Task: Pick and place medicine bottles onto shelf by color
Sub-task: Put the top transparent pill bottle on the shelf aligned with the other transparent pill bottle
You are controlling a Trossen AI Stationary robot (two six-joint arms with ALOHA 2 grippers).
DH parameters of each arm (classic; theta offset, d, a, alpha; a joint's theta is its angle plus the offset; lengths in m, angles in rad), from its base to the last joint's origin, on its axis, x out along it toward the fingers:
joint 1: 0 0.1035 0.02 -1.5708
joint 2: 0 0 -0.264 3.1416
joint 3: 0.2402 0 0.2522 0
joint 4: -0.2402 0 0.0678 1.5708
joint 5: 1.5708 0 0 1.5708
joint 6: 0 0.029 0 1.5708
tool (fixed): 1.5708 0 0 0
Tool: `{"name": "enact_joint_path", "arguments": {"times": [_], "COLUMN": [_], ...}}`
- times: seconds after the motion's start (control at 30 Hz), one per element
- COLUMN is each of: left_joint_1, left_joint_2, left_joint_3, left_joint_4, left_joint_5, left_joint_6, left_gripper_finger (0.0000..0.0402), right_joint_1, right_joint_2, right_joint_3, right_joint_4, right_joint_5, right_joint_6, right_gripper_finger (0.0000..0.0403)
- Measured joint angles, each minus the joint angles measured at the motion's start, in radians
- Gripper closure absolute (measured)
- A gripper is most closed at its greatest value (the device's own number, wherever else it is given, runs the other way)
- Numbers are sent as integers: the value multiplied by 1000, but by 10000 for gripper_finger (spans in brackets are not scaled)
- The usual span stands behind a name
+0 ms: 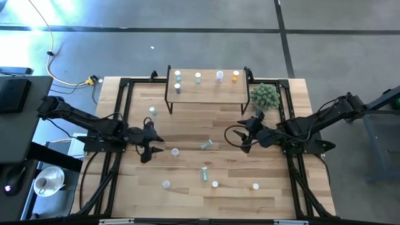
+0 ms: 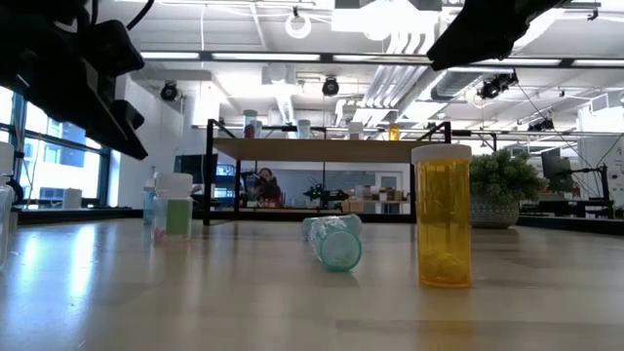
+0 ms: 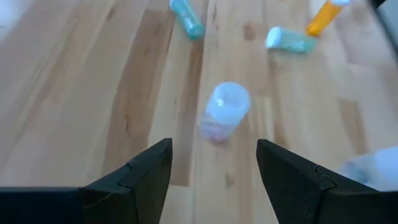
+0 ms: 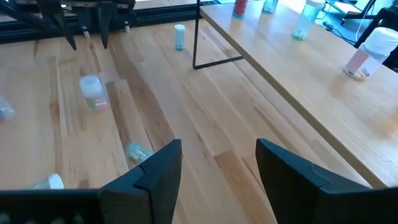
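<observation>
The shelf (image 1: pixel 206 92) stands at the table's far middle with several medicine bottles on its board, among them a white one (image 1: pixel 177 87) and an orange one (image 1: pixel 235 75). More bottles are scattered on the table. A clear bottle (image 1: pixel 175 152) stands upright just in front of my left gripper (image 1: pixel 155 140), which is open and empty; the left wrist view shows this bottle (image 3: pixel 222 112) ahead of the gripper (image 3: pixel 214 149). My right gripper (image 1: pixel 241 134) is open and empty over the table right of centre, in front of the shelf's right end (image 4: pixel 292 68).
A green bottle (image 1: pixel 206 144) lies on its side mid-table, another (image 1: pixel 204 174) nearer the front. A blue bottle (image 1: pixel 152 111) stands left of the shelf. An orange bottle (image 1: pixel 255 186) and two pale ones (image 1: pixel 166 184) stand near the front edge. A spiky plant ball (image 1: pixel 265 95) sits beside the shelf's right end.
</observation>
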Motion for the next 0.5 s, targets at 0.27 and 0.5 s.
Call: {"name": "enact_joint_path", "arguments": {"times": [0.27,0.5], "left_joint_1": [-81,-125], "left_joint_2": [126,250], "left_joint_3": [0,0], "left_joint_4": [81,144], "left_joint_5": [-117,-153], "left_joint_6": [7,-13], "left_gripper_finger": [181,181], "right_joint_1": [0,0], "right_joint_2": [0,0], "right_joint_3": [0,1], "right_joint_4": [0,0], "right_joint_5": [-1,-2], "right_joint_6": [0,0], "right_gripper_finger": [206,206]}}
